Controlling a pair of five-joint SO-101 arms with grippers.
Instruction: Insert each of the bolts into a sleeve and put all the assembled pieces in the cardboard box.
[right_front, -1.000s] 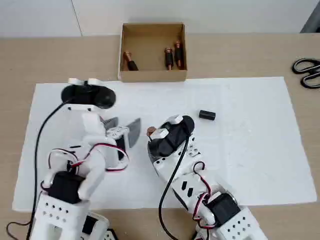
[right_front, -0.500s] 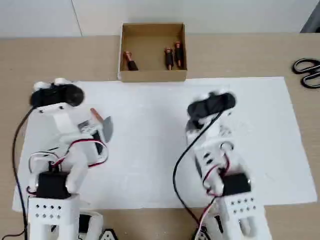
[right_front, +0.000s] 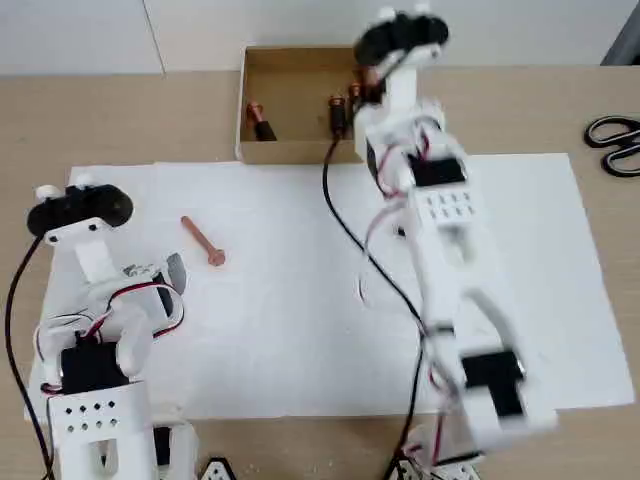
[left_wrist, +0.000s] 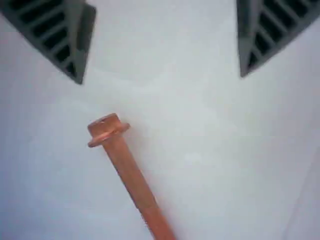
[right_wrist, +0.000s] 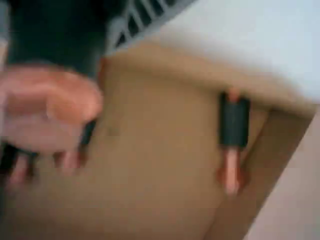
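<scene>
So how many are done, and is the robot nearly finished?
Nearly. Three assembled pieces lie in the cardboard box. The right gripper hangs over the box and seems to hold a fourth piece. Left to do: one bare bolt lies on the white paper by the open left gripper; it isn't put together or boxed yet.

Both arms were built of white printed shells, with black motor blocks set at the joints. A rounded black housing (right_front: 80, 208) was mounted at the wrist of the left arm (right_front: 95, 265), and likewise on the right arm (right_front: 445, 215). Black cables (right_front: 345, 228) were run along each arm, and red and white wires (right_front: 160, 292) were looped at the joints. The left gripper (left_wrist: 161, 77) was fitted with dark grey, slatted fingers (left_wrist: 60, 35).
</scene>
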